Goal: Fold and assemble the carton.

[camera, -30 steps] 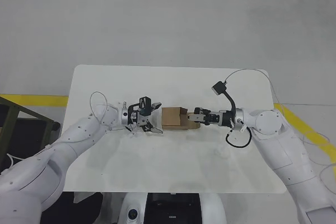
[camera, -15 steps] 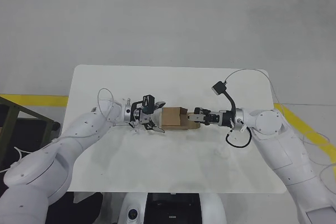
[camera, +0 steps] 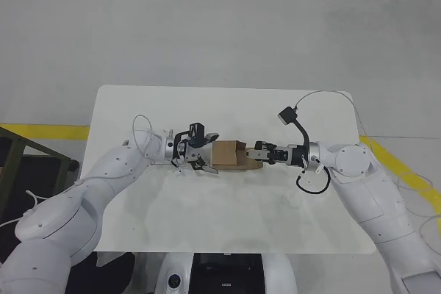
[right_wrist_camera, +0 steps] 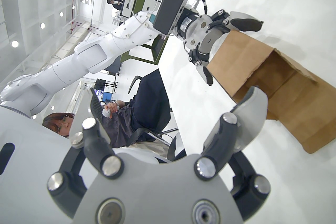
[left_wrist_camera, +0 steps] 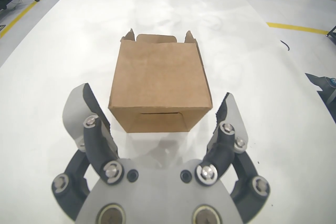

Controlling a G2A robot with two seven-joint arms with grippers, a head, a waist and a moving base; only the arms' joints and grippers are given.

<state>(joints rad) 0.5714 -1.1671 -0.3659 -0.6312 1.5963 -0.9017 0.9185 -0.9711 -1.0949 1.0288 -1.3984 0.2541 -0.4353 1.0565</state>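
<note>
Both claws are gaping wide and empty: the left gripper (left_wrist_camera: 157,93) is straddling the 9 o'clock end of the carton (camera: 229,154), the right gripper (camera: 256,152) hovering at 3 o'clock. Uneven squeezing is probably risking buckled walls.

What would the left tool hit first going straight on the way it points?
The carton: its closed near end lies dead ahead, between the left tool's open fingers. The gap to it is hard to judge.
</note>
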